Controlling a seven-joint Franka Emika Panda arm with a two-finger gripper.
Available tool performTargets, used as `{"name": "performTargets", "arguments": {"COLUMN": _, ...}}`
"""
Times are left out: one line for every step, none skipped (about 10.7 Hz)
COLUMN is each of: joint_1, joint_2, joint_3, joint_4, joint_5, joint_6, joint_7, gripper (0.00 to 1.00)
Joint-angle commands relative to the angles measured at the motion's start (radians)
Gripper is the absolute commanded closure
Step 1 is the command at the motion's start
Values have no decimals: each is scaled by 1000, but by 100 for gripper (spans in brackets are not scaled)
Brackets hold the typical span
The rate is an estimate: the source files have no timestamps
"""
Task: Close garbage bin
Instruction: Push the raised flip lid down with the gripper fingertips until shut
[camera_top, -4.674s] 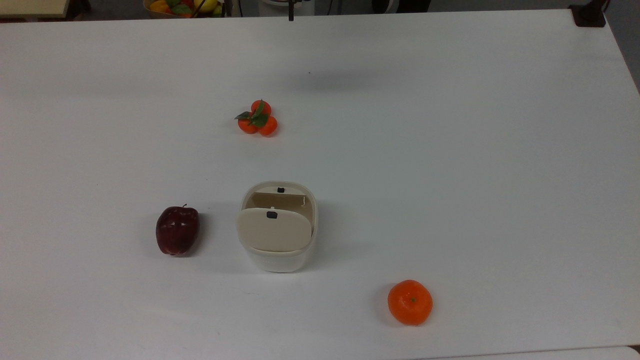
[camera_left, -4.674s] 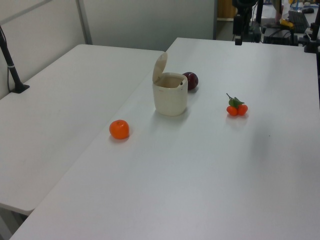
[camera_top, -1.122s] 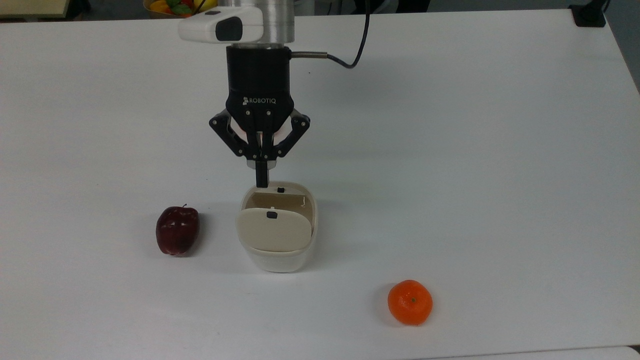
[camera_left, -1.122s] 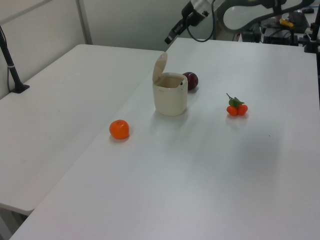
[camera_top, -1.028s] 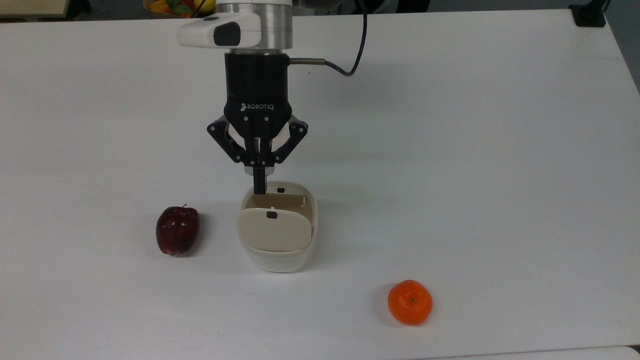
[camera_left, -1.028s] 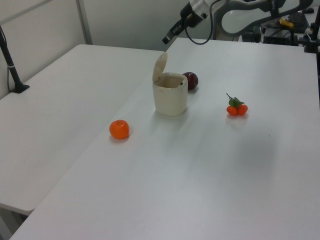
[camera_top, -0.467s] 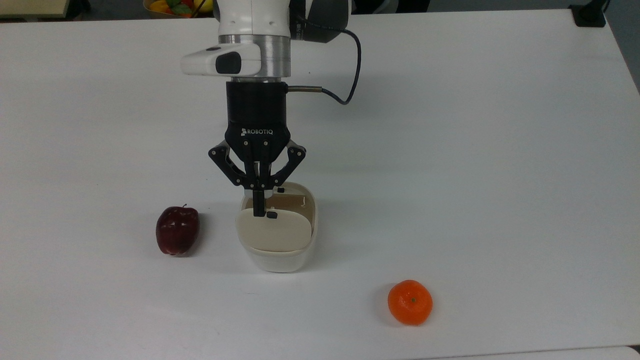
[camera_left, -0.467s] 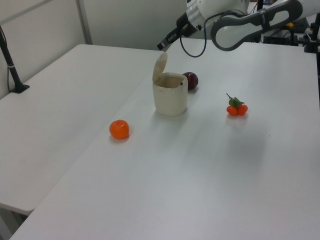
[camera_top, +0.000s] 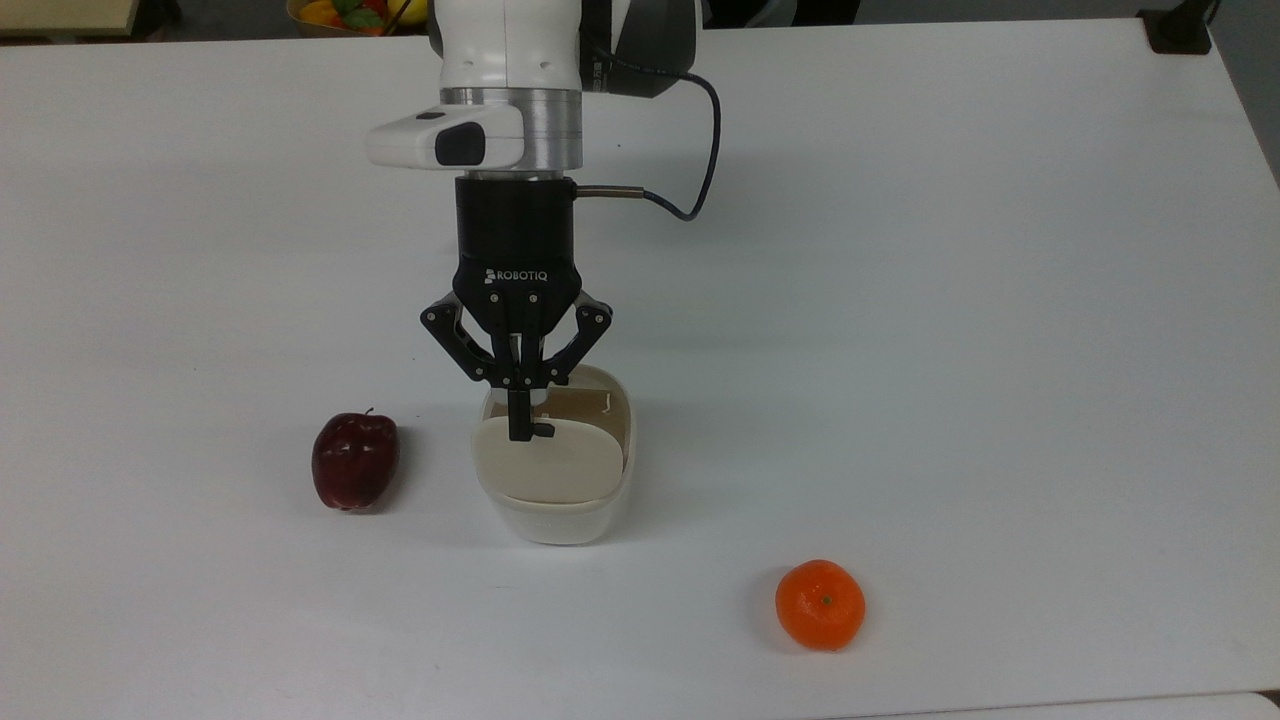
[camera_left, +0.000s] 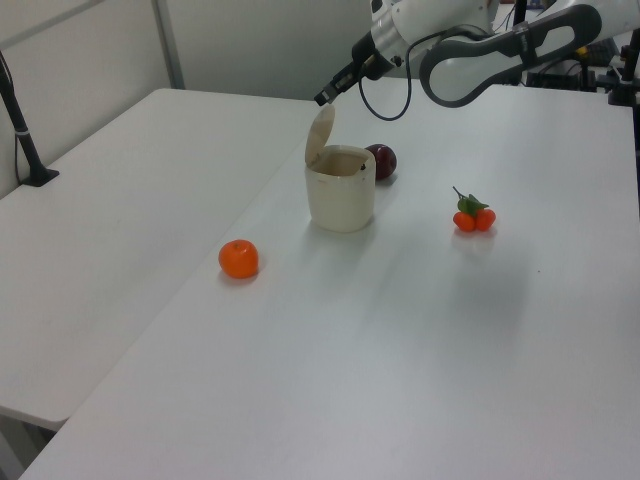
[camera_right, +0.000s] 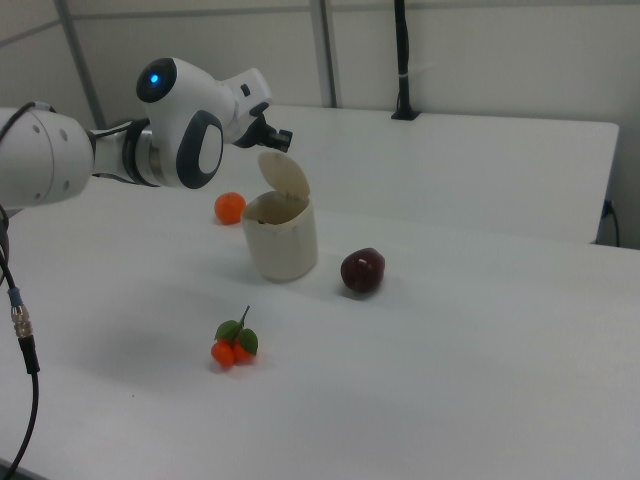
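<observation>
- Since half a second ago we see the gripper (camera_top: 518, 432) a touch farther along over the garbage bin (camera_top: 555, 520); in the top view its tip now overlaps the upper edge of the raised lid (camera_top: 550, 462), right beside the lid's small black tab (camera_top: 544, 429).
- Nothing else on the table (camera_top: 950, 300) has shifted: the bin, the fruit and the lid's tilt match the earlier frames.
- We read the fingers as pressed together into one narrow black tip, with nothing between them.
- In the left view the gripper (camera_left: 322, 97) hangs just above the top edge of the lid (camera_left: 319, 135), which stands nearly upright on the garbage bin (camera_left: 341, 195); we cannot tell whether tip and lid touch.
- In the right view the gripper (camera_right: 283, 136) sits just above the lid (camera_right: 285, 175), and the garbage bin (camera_right: 281, 238) gapes open directly below it.
- To the top view's left of the gripper, near the bin but apart from it, lies the dark red apple (camera_top: 355, 460).
- Well off from the gripper, toward the top view's lower right, lies the orange (camera_top: 820, 604).
- Below the arm, a cluster of small orange fruits with green leaves (camera_left: 473, 214) shows in the left view, apart from the bin.
</observation>
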Motion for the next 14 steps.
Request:
{"name": "performTargets", "arguments": {"joint_1": 6, "joint_2": 1, "joint_3": -6, "joint_4": -8, "joint_5": -5, "joint_6": 15, "joint_7": 10, "gripper": 100}}
{"name": "performTargets", "arguments": {"joint_1": 6, "joint_2": -5, "joint_3": -6, "joint_4": -8, "joint_5": -3, "joint_6": 5, "joint_7": 10, "gripper": 100}}
{"name": "performTargets", "arguments": {"joint_1": 6, "joint_2": -15, "joint_3": -6, "joint_4": -11, "joint_5": -3, "joint_6": -24, "joint_7": 12, "gripper": 100}}
{"name": "performTargets", "arguments": {"joint_1": 6, "joint_2": -28, "joint_3": -6, "joint_4": -5, "joint_5": -5, "joint_6": -110, "joint_7": 9, "gripper": 100}}
{"name": "performTargets", "arguments": {"joint_1": 6, "joint_2": -40, "joint_3": -6, "joint_4": -3, "joint_5": -6, "joint_6": -173, "joint_7": 7, "gripper": 100}}
{"name": "performTargets", "arguments": {"joint_1": 9, "joint_2": -43, "joint_3": -6, "joint_4": -3, "joint_5": -6, "joint_6": -213, "joint_7": 7, "gripper": 100}}
{"name": "performTargets", "arguments": {"joint_1": 11, "joint_2": -43, "joint_3": -6, "joint_4": -3, "joint_5": -14, "joint_6": -260, "joint_7": 7, "gripper": 100}}
{"name": "performTargets", "arguments": {"joint_1": 12, "joint_2": -48, "joint_3": -6, "joint_4": -2, "joint_5": -18, "joint_6": -313, "joint_7": 7, "gripper": 100}}
{"name": "performTargets", "arguments": {"joint_1": 14, "joint_2": -49, "joint_3": -6, "joint_4": -2, "joint_5": -18, "joint_6": -342, "joint_7": 7, "gripper": 100}}
{"name": "performTargets", "arguments": {"joint_1": 20, "joint_2": -48, "joint_3": -4, "joint_4": -6, "joint_5": -17, "joint_6": -363, "joint_7": 7, "gripper": 100}}
{"name": "performTargets", "arguments": {"joint_1": 22, "joint_2": -48, "joint_3": -4, "joint_4": -6, "joint_5": -17, "joint_6": -399, "joint_7": 7, "gripper": 100}}
{"name": "performTargets", "arguments": {"joint_1": 22, "joint_2": -48, "joint_3": -3, "joint_4": -6, "joint_5": -17, "joint_6": -425, "joint_7": 7, "gripper": 100}}
{"name": "performTargets", "arguments": {"joint_1": 22, "joint_2": -45, "joint_3": -1, "joint_4": -9, "joint_5": -17, "joint_6": -440, "joint_7": 9, "gripper": 100}}
{"name": "performTargets", "arguments": {"joint_1": 22, "joint_2": -39, "joint_3": 0, "joint_4": -9, "joint_5": -15, "joint_6": -457, "joint_7": 10, "gripper": 100}}
